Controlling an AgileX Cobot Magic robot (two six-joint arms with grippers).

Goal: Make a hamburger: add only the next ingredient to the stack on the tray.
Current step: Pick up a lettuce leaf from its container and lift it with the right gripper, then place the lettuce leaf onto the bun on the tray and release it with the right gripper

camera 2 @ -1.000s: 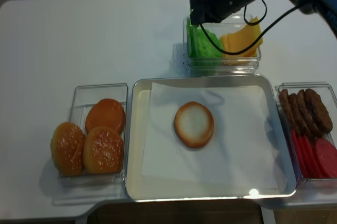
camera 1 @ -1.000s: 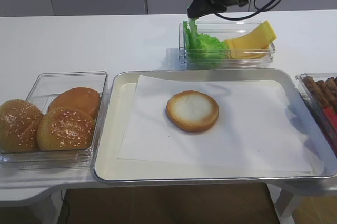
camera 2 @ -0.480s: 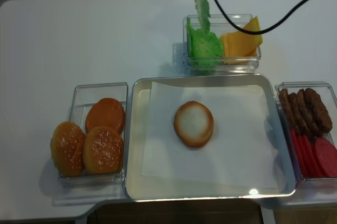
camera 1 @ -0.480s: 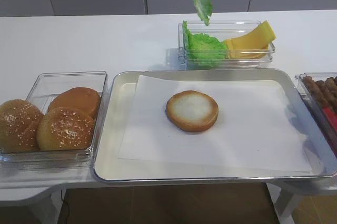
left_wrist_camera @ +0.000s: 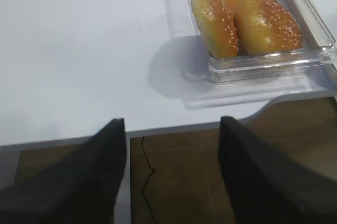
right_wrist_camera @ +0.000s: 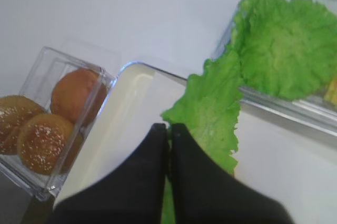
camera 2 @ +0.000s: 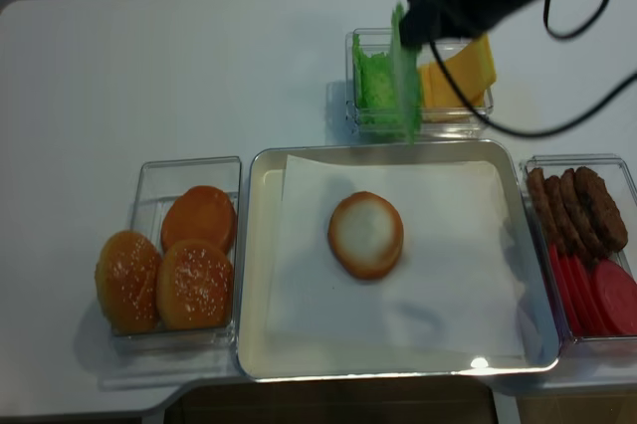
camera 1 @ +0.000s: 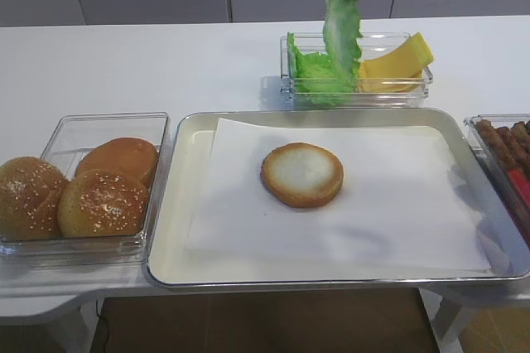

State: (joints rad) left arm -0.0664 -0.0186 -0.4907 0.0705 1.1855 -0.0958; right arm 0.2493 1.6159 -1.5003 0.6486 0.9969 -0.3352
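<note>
Your right claw (right_wrist_camera: pixel 169 129) pinches one lettuce leaf (camera 1: pixel 341 26) by its edge; it dangles over the clear box, short of the tray (camera 1: pixel 186 204). It's limp, so it may swing or fold, landing off the bun half (camera 1: pixel 302 174). The left claw (left_wrist_camera: pixel 171 129) idles open.

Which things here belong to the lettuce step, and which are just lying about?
In the job:
- lettuce leaf, hanging from the shut right gripper
- bun half, bare
- tray

Lying about:
- sesame buns in their box
- cheese slices
- spare lettuce in the box
- patties
- red slices
- left gripper, open over the table edge
</note>
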